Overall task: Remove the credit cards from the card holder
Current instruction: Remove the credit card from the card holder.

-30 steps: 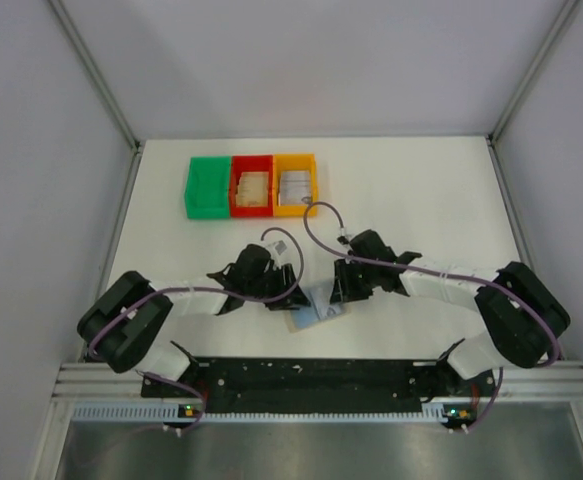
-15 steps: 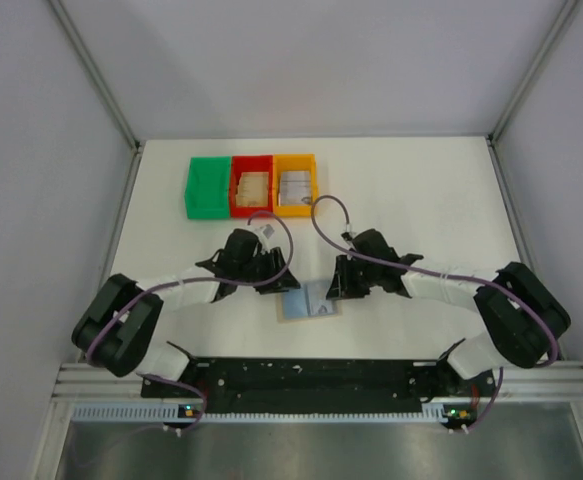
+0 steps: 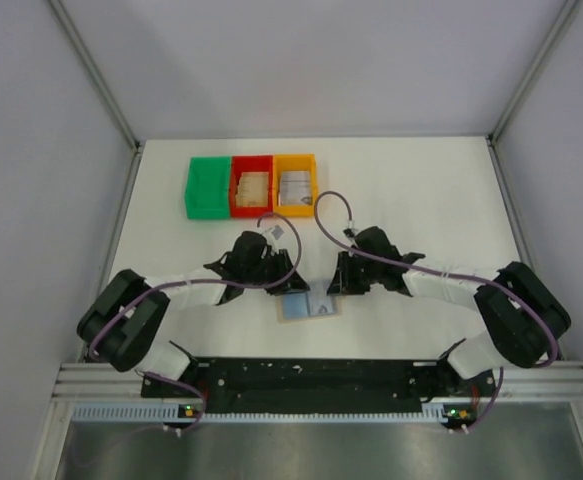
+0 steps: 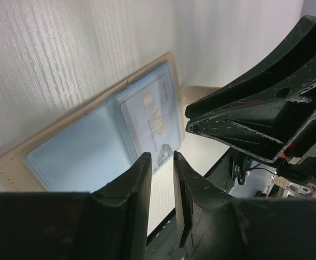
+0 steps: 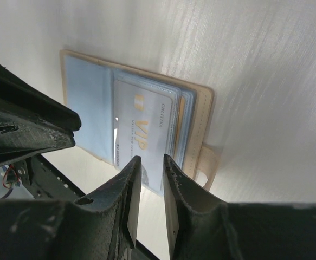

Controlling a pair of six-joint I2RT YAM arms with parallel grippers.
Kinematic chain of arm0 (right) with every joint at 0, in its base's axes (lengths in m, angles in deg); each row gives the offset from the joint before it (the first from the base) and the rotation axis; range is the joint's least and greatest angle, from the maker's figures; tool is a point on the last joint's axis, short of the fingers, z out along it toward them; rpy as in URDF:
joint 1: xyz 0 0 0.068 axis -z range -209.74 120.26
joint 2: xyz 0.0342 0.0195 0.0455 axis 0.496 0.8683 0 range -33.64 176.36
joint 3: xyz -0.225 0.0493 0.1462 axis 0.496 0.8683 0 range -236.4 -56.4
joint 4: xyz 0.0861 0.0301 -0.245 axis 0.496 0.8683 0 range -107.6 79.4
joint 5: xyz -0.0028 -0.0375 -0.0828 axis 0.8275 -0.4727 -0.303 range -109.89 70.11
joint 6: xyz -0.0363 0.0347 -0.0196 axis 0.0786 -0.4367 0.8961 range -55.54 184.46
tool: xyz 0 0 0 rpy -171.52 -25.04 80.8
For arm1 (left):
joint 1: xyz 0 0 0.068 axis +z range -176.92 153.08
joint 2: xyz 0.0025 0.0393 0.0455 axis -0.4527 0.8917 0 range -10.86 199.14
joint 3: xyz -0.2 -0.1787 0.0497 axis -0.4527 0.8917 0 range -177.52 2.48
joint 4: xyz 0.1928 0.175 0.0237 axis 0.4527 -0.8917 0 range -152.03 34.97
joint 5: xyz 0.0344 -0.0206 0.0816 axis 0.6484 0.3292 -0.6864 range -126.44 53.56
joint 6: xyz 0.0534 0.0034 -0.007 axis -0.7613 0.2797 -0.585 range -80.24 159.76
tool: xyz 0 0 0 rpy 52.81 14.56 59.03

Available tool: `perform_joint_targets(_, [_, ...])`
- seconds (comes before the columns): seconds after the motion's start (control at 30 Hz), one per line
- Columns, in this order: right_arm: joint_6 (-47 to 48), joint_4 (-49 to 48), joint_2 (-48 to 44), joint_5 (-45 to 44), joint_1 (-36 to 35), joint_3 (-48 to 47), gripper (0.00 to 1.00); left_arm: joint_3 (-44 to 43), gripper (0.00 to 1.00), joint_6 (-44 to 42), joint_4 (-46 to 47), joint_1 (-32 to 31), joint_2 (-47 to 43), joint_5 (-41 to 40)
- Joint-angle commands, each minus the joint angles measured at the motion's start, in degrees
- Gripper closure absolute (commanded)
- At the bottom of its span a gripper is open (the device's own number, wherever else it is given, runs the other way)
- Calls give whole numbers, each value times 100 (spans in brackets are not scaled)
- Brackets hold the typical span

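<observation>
Card holder lies open between left hand and right hand.

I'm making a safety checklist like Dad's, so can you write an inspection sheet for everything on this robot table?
Surface: white table, no spills seen.
Job's things: card holder lies open and flat between the arms, VIP card in its pocket; tan cards in red bin, grey cards in orange bin; green bin looks empty.
Clutter: nothing seen.
Grippers: left end effector and right end effector hang over the card holder, jaws slightly parted, holding nothing.
Cables: purple cables loop above both arms.
Surroundings: grey walls, metal frame.
</observation>
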Motion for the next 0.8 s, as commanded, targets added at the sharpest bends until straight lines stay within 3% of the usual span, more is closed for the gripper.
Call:
perform_joint_targets(0.0, [-56,-306,113,63,38,-184,78,120,73,186,523,-22,205,112])
perform_joint_targets(0.77, [-126,-667,535,274,38,-34,82,296,70,212,743,-57,706,270])
